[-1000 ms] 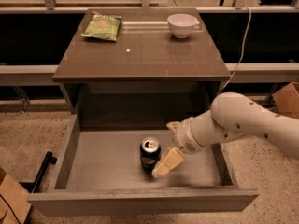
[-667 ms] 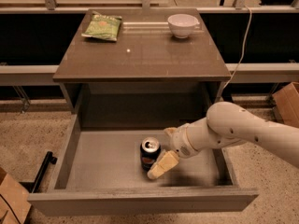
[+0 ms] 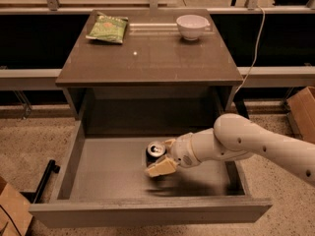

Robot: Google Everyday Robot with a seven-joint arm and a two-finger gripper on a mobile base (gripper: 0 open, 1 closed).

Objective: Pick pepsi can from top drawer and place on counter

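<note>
The pepsi can (image 3: pixel 155 153) stands upright on the grey floor of the open top drawer (image 3: pixel 103 173), near its middle; its silver top shows. My gripper (image 3: pixel 165 155) reaches in from the right on a white arm (image 3: pixel 246 144), low inside the drawer. It is open, with one cream finger (image 3: pixel 160 167) in front of the can and the other (image 3: pixel 170 143) behind it to the right, so the can sits between them. The brown counter (image 3: pixel 147 58) is above the drawer.
A green snack bag (image 3: pixel 108 28) lies at the counter's back left and a white bowl (image 3: pixel 192 26) at its back right. The drawer front panel (image 3: pixel 147 213) is nearest the camera. A cardboard box (image 3: pixel 302 112) stands on the floor at right.
My gripper has moved left and a little forward in the drawer, from beside the can to straddling it. The can has moved slightly left and back.
</note>
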